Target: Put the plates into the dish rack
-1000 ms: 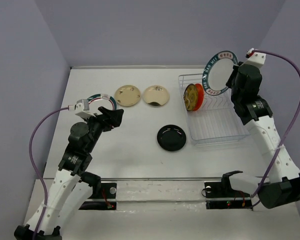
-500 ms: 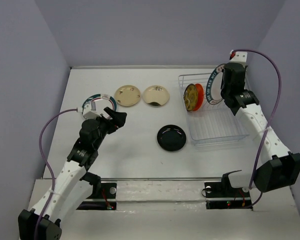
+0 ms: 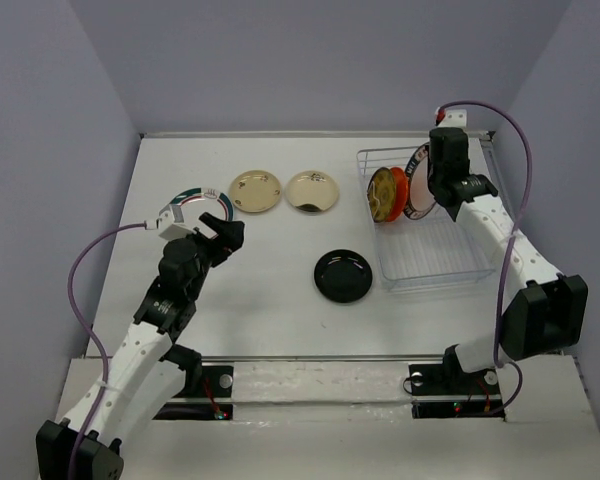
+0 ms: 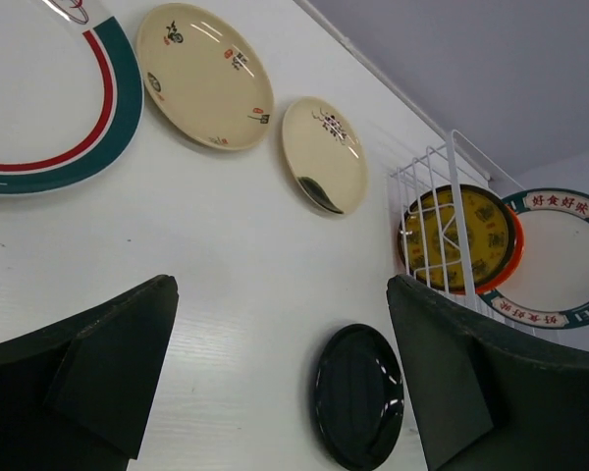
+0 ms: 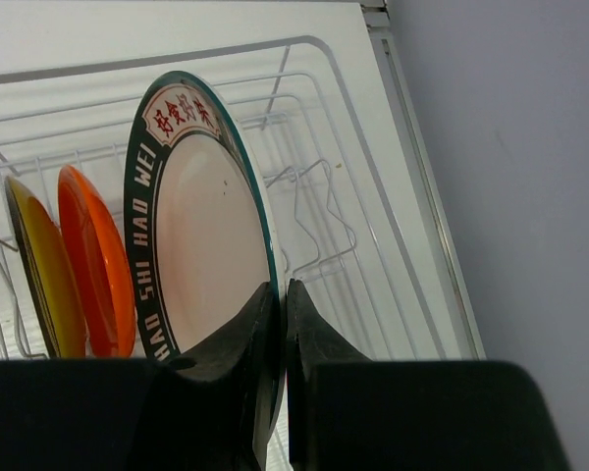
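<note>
My right gripper [image 3: 432, 186] is shut on the rim of a white teal-rimmed plate [image 3: 417, 193] and holds it upright in the white wire dish rack [image 3: 440, 272], just right of the orange plate [image 3: 399, 190] and the amber plate [image 3: 383, 194]. The right wrist view shows the fingers [image 5: 314, 334] pinching that plate [image 5: 206, 226] beside the orange plate [image 5: 98, 265] and the amber plate [image 5: 41, 280]. My left gripper [image 3: 225, 228] is open and empty above the table. A second teal-rimmed plate [image 3: 185, 203], two cream-gold plates [image 3: 255, 190] [image 3: 312, 190] and a black plate [image 3: 343, 275] lie flat.
The rack [image 5: 324, 196] has free slots to the right of the held plate. The left wrist view shows the black plate [image 4: 358, 397] ahead between the open fingers, the cream-gold plates [image 4: 204, 74] [image 4: 324, 152] beyond, and the rack [image 4: 427, 196] at right. Grey walls enclose the table.
My right arm has lowered the teal-rimmed plate from above the rack down into it, beside the orange plate. My left arm came down a little, still open.
</note>
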